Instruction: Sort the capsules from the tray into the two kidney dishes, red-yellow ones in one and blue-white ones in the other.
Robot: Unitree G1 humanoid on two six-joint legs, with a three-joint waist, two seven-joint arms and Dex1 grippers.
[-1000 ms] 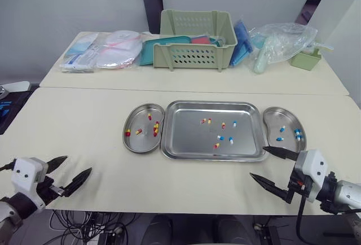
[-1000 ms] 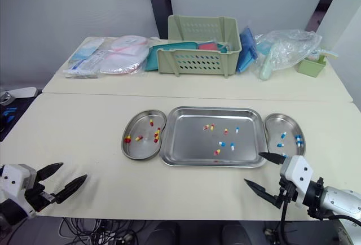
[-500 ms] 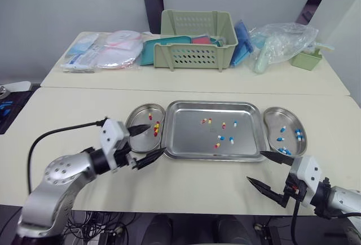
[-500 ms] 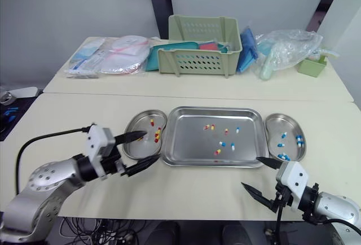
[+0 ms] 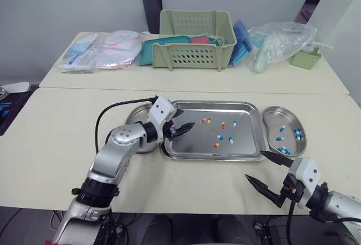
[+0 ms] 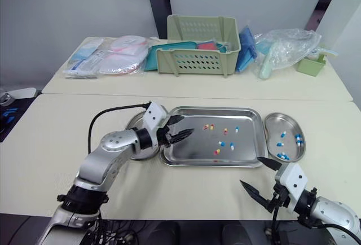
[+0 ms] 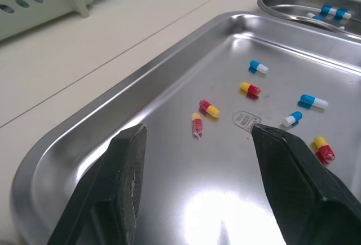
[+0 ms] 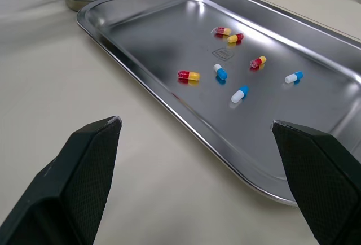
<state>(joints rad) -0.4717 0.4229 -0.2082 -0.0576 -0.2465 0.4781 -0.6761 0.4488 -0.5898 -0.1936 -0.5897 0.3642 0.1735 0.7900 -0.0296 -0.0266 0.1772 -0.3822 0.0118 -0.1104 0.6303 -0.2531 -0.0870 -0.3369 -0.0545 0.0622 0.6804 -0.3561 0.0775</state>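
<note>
Left gripper [image 5: 185, 119], jaws spread, over tray [image 5: 211, 103] left end, lined up on red-yellow pair [image 7: 208, 109]. Right gripper [image 5: 255, 165], jaws spread too, parked off front-right corner, near blue-white dish [image 5: 280, 119].

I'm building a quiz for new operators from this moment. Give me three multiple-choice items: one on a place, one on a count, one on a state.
1. Where is the left gripper?
A. Over the tray's left end. B. Over the basket. C. In the right kidney dish.
2. How many blue-white capsules lie in the tray?
A. One. B. Three. C. Six.
3. How is the right gripper?
A. Shut on a capsule. B. Shut, empty. C. Open, empty.
Answers: 1 A, it hangs above the tray's left part; 2 B, three show beside four red-yellow capsules; 3 C, its jaws stand wide apart over the table.
</note>
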